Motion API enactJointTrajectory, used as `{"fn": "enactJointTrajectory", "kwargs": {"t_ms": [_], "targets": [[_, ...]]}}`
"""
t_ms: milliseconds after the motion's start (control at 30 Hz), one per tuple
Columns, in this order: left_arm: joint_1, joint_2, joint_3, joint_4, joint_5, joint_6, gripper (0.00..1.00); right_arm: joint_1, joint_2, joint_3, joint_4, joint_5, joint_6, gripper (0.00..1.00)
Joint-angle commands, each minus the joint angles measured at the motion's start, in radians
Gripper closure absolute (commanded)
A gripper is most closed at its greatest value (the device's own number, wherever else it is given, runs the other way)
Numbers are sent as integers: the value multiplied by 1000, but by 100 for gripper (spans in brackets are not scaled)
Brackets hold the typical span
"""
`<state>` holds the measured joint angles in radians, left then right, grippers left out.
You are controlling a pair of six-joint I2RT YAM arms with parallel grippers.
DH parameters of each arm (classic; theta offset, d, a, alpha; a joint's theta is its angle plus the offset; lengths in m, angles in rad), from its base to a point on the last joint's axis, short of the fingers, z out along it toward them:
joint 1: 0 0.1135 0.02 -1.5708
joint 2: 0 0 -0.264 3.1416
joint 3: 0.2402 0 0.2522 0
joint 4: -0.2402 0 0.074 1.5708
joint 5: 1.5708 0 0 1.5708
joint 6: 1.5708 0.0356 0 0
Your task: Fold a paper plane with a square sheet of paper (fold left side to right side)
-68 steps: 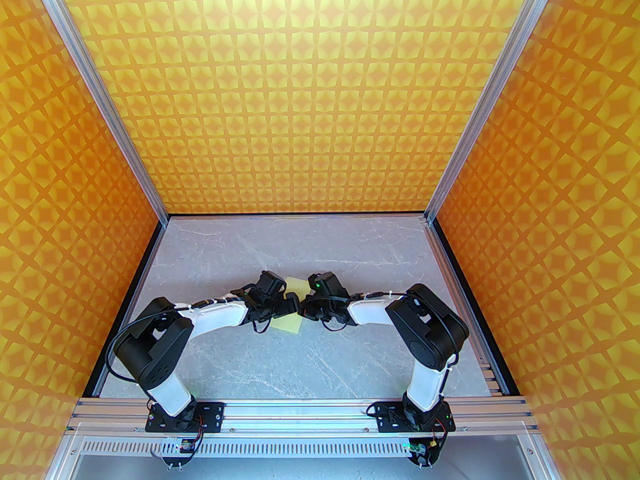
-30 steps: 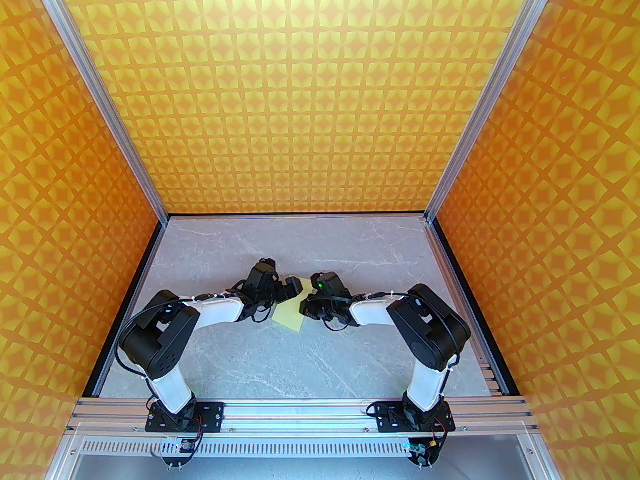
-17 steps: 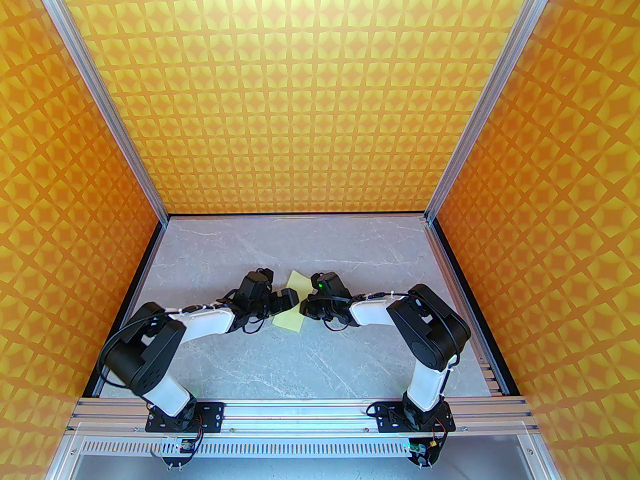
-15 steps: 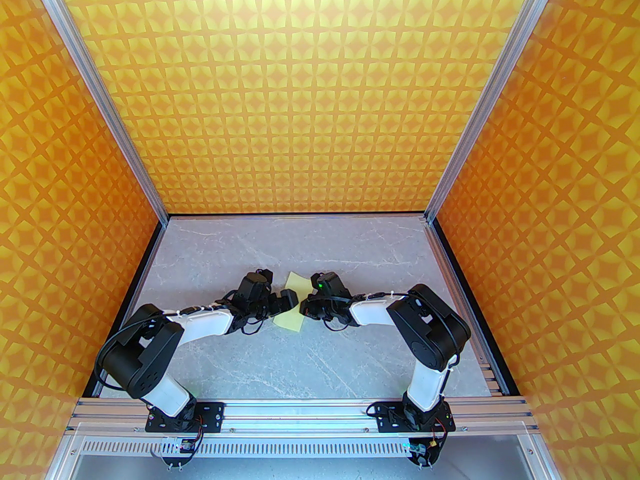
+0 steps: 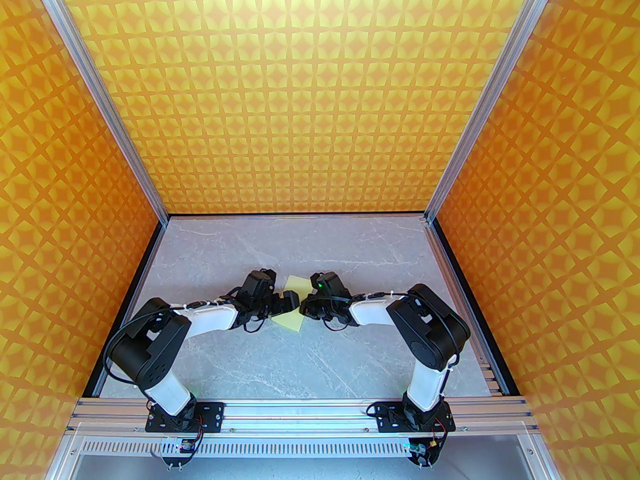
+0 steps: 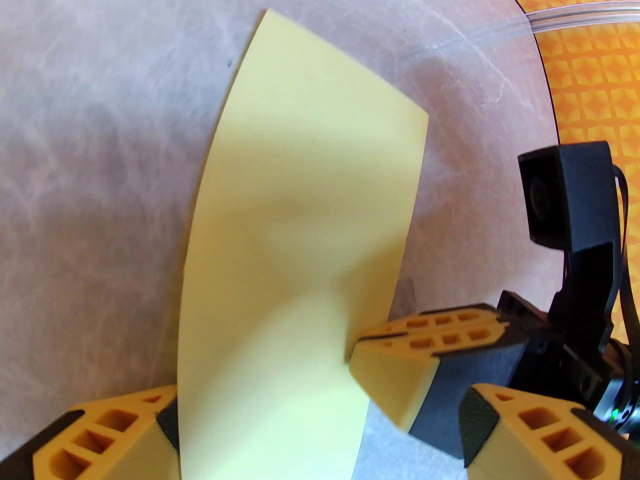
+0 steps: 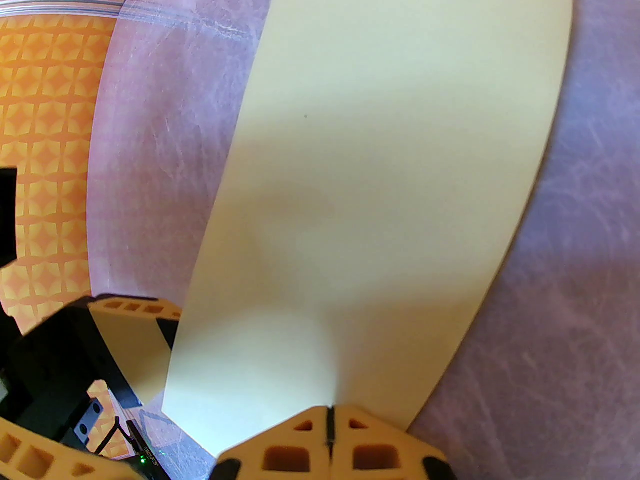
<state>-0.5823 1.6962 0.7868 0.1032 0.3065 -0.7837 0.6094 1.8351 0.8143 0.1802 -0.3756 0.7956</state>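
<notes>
Status: the sheet (image 6: 300, 193) lies on the worktop (image 5: 300, 368) directly between the two end effectors. No crease is visible, so we judge the first fold not yet done.

Right end effector (image 7: 330, 435): fully closed, tips down on the sheet's edge right in front of it. We read that as an anchor that pins the right side so the sheet can't slide or spin when the other side is lifted. We can't tell whether it is pressing or pinching. A faint ridge in the sheet runs away from the tips, so some load seems to be going in.

Left end effector (image 5: 286, 302): jaws wide apart, nothing held. It sits low at the opposite edge, with the sheet running out ahead of it between the jaws. In the left wrist view the sheet's edge overlaps one jaw's inner face. We can't tell whether that jaw is under the sheet or just beside it. The wide opening makes sense to us, since it gives room to get one jaw under a thin edge and one on top.

Judgement: we're at the grasp step of the left-to-right fold. Next we need a clean pick of the thin edge, then an arc over toward the right end effector.

Risks:
- A jaw pushes the sheet instead of getting under it, and the sheet buckles against the anchor.
- The anchor tips sit where the moving edge should land, so the edges may not line up unless the tips shift.
</notes>
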Motion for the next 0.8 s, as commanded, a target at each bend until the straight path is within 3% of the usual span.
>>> {"fn": "enactJointTrajectory", "kwargs": {"t_ms": [0, 767], "targets": [[9, 22, 27, -40, -7, 49, 9, 7, 35, -24, -102, 30, -7, 100], [10, -40, -1, -18, 38, 11, 10, 7, 25, -28, -104, 37, -8, 100]]}}
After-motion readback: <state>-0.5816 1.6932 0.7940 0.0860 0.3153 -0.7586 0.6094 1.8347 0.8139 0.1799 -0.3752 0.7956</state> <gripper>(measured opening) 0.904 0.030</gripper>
